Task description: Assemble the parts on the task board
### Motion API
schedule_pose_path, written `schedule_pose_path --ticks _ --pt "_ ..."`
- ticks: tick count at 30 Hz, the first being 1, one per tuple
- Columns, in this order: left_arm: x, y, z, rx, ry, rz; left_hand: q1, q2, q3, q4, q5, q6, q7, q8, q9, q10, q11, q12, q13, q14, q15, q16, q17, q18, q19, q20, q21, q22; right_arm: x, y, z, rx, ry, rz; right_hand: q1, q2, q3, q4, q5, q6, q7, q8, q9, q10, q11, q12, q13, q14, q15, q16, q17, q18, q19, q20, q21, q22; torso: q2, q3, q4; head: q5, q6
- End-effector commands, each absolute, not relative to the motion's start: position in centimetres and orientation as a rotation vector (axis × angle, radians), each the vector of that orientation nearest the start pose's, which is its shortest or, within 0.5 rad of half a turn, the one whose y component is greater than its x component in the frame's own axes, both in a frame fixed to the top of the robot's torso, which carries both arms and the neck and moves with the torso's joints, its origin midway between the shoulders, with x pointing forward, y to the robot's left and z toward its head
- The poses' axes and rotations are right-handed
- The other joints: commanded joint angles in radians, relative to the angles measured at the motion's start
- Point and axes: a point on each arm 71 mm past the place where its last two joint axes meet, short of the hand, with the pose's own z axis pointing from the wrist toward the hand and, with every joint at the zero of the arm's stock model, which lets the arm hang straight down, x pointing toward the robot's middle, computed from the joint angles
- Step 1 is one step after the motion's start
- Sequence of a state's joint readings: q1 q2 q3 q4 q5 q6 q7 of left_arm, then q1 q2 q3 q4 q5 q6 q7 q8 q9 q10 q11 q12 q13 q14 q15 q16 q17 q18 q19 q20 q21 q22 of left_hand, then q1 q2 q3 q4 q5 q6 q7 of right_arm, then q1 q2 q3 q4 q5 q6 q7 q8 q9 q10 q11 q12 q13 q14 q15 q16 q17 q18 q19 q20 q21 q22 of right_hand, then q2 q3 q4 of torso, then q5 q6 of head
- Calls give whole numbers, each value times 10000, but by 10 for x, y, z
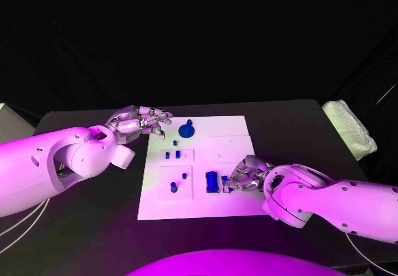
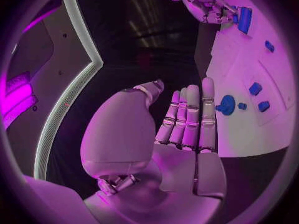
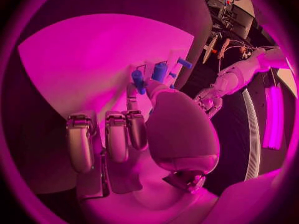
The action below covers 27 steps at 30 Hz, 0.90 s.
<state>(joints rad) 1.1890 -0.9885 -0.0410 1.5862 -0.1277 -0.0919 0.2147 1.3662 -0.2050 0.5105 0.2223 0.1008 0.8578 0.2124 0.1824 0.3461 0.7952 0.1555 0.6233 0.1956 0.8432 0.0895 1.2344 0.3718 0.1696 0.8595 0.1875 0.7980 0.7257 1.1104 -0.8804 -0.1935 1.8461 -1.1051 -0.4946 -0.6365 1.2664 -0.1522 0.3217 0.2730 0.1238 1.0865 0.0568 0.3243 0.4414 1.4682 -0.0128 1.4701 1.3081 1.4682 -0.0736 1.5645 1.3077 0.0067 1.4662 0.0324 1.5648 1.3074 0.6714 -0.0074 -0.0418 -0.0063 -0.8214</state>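
The white task board (image 1: pixel 236 129) lies mid-table. On it are a round blue part (image 1: pixel 187 130), several small blue pieces (image 1: pixel 172 154), a blue peg (image 1: pixel 174 186) and a large blue block (image 1: pixel 212 182). My left hand (image 1: pixel 139 122) hovers at the board's far left corner, just left of the round part (image 2: pixel 227 104). Its fingers (image 2: pixel 190 114) are straight and hold nothing. My right hand (image 1: pixel 245 175) sits low on the board beside the block (image 2: pixel 244 20). Thumb and a finger pinch a small blue peg (image 3: pixel 138 81); the other fingers (image 3: pixel 106 139) are curled in.
A folded white cloth (image 1: pixel 352 129) lies at the table's far right edge. A pale box (image 1: pixel 12 123) stands off the left edge. Thin cables (image 1: pixel 20 227) hang by my left arm. Bare black table (image 1: pixel 91 230) surrounds the board.
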Motion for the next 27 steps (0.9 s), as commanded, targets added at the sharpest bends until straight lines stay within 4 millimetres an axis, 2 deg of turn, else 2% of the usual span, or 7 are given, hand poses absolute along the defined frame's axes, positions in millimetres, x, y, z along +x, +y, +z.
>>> schedule_pose_path --ticks 1,6,15,24,27 --pt "465 245 -187 -10355 17171 -15480 -17 90 3 68 -31 -98 -2 59 -17 -65 -13 66 -6 36 31 -46 9 138 67 28 -45 -12 376 -165 -263 4444 20939 5388 -156 -6 71 26 -9 65 0 70 18 671 -51 44 2127 1026 -68 63 2631 -67 1046 -66 60 2634 -7 -3 -1 1 -3" --pt "465 245 -187 -10349 17187 -15495 -45 88 -24 116 -33 -113 1 61 -24 -76 -12 69 -6 36 33 -48 15 140 92 29 -45 -17 376 -164 -263 4417 20918 5468 -602 -169 81 124 -21 59 19 112 58 676 -34 44 2133 1026 -54 63 2631 -67 1046 -62 60 2634 -7 -3 5 -6 -4" --pt "464 245 -187 -10305 17269 -15530 -87 98 -57 189 -26 -127 2 65 -33 -87 -10 77 -5 38 35 -50 25 140 118 31 -51 -26 377 -165 -263 4382 20980 5372 -1366 -282 22 167 -18 56 31 172 112 689 -18 62 2153 1026 -40 63 2631 -67 1046 -47 60 2634 -3 -6 -1 -8 -18" --pt "464 245 -187 -10296 17289 -15521 -88 95 -66 202 -23 -131 0 67 -35 -92 -11 80 -5 37 35 -51 27 140 129 31 -51 -28 377 -165 -263 4294 21012 5404 -1408 -296 14 159 -14 54 28 176 116 687 -20 56 2151 1026 -41 63 2631 -67 1046 -46 60 2634 -4 1 0 -17 -20" --pt "464 245 -187 -10295 17290 -15516 -88 95 -66 202 -23 -131 0 67 -35 -92 -11 80 -5 37 35 -51 27 140 129 31 -51 -28 376 -165 -263 4229 21054 5412 -1189 -369 123 -17 4 28 1 194 136 688 -44 54 2154 1026 -57 63 2631 -67 1046 -53 60 2634 -8 0 0 -27 -27"
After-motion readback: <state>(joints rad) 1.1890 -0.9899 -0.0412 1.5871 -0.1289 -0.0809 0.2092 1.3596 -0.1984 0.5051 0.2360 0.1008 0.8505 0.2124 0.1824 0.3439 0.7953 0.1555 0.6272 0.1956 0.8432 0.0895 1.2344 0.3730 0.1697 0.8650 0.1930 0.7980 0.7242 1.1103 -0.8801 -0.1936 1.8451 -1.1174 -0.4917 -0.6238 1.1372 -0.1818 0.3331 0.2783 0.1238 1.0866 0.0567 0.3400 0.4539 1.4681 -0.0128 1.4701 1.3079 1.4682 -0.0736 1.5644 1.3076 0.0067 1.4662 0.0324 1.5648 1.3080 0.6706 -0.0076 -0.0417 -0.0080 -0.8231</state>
